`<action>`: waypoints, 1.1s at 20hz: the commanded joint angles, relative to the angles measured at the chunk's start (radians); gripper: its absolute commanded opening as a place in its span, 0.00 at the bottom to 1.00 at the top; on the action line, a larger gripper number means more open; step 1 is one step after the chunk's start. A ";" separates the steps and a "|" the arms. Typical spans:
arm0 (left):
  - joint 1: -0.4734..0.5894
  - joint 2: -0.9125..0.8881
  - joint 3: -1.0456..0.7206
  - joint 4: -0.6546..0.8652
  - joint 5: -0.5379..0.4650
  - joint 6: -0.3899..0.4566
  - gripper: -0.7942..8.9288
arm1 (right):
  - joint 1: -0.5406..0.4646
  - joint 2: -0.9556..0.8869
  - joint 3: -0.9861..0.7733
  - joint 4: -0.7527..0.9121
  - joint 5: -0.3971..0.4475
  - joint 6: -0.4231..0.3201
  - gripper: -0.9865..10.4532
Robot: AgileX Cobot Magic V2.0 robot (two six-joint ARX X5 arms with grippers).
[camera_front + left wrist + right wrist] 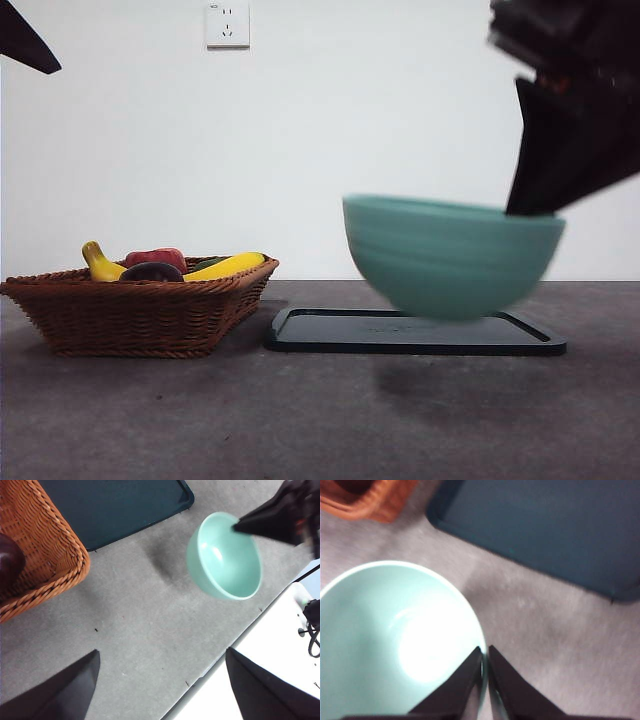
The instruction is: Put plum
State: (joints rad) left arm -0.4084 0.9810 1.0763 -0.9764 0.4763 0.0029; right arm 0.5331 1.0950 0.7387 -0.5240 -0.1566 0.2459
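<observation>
plum (152,271): in the wicker basket (140,315), beside red fruit and bananas; mostly below the rim.
handling: likely firm, glossy, slippery, rolls; pinch across its widest part.
right gripper (485,656): pinching teal bowl (450,255) rim, bowl airborne, blurred.
left gripper (162,680): spread, empty, above tabletop.
hidden: plum's lower half; basket depth.

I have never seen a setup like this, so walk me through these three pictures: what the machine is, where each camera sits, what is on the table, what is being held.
It is a two-armed table robot. One camera looks level across the table; one sits on each wrist. The right gripper pinches the rim of the teal bowl, held in the air near the dark tray. The left gripper hangs open over bare table, holding nothing. The wicker basket holds the plum, a red fruit and yellow bananas.
</observation>
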 commanded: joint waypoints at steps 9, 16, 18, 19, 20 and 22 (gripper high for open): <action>-0.005 0.008 0.018 0.004 0.004 0.013 0.50 | 0.077 0.190 -0.021 0.103 0.045 0.042 0.09; -0.005 0.008 0.018 0.004 0.004 0.013 0.50 | 0.100 0.206 -0.021 0.117 0.060 0.042 0.09; -0.005 0.008 0.018 0.004 0.004 0.013 0.50 | 0.106 0.205 -0.021 0.118 0.063 0.043 0.11; -0.005 0.008 0.018 0.004 0.004 0.013 0.50 | 0.106 0.205 -0.021 0.118 0.064 0.050 0.16; -0.005 0.008 0.018 0.004 0.004 0.012 0.50 | 0.106 0.204 -0.021 0.119 0.066 0.058 0.21; -0.005 0.008 0.018 0.004 0.004 0.012 0.50 | 0.106 0.198 -0.018 0.118 0.083 0.064 0.28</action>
State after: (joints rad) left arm -0.4084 0.9810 1.0763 -0.9768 0.4763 0.0029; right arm 0.6304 1.2877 0.7132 -0.4137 -0.0765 0.2935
